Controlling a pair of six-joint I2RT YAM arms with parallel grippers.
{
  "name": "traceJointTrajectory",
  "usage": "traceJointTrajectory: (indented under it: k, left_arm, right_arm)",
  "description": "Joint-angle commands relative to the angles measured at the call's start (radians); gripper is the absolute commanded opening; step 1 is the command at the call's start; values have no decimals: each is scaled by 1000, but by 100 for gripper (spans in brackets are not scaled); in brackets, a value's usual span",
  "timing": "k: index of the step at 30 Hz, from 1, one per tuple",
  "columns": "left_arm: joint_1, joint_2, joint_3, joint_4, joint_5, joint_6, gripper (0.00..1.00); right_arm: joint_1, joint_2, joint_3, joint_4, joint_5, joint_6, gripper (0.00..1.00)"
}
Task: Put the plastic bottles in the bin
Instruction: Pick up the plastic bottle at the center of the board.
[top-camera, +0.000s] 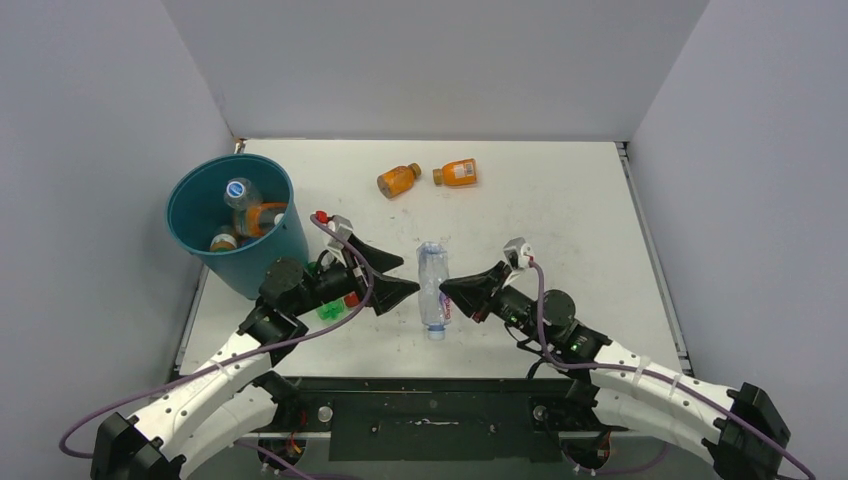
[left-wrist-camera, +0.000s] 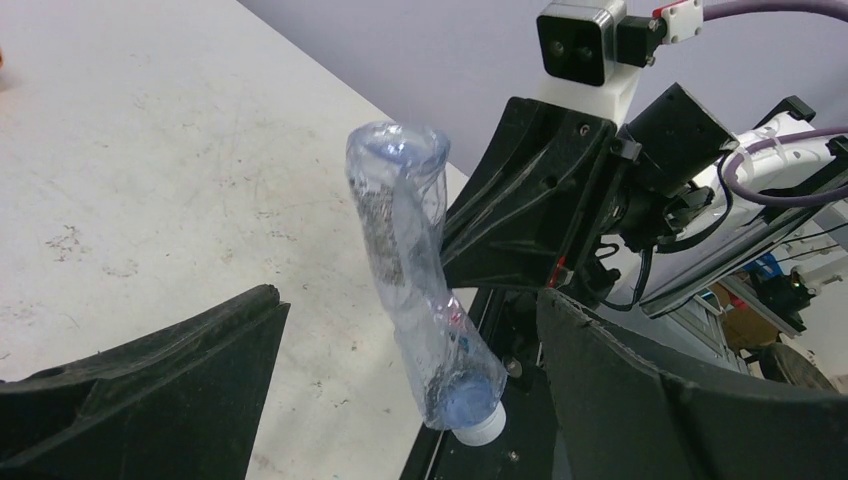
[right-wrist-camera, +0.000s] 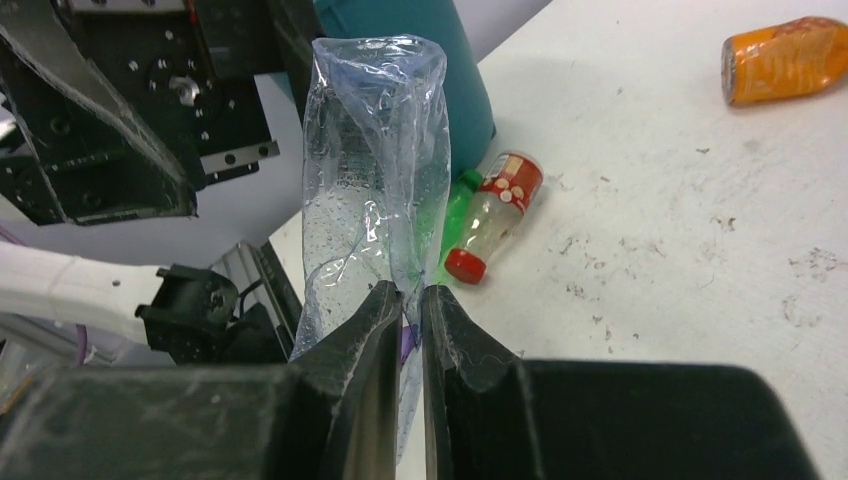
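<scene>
A crushed clear plastic bottle with a white cap hangs cap-down over the table's near middle. My right gripper is shut on its flattened side, pinching the thin plastic. My left gripper stands wide open just left of this bottle, which sits between and beyond the fingertips, untouched. The teal bin at the far left holds several bottles. Two orange bottles lie at the back. A green bottle and a red-capped bottle lie by the bin's base.
The left arm partly covers the green bottle near the bin. The black rail runs along the table's near edge under the held bottle. Grey walls enclose the white table on three sides.
</scene>
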Motion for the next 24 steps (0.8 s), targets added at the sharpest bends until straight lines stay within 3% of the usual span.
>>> traceJointTrajectory:
  k: [1,9,13,19,24]
  left_arm:
    - [-5,12,19,86,43,-18,96]
    - [-11,21,34,36,34,13,100]
    - [-19,20,55,-38,-17,51,91]
    - [-24,20,66,-71,-31,72,59]
    - [-35,19,65,-54,6,73,11]
  right_arm:
    - [35,36,34,-2,-53,-53,5]
    - [144,113,128,-81,25,-119,5]
    - [206,124,154,-106,100,-140,5]
    - [260,112,147,-80,191,-146,5]
    - [276,128,158,-76,211,-146,5]
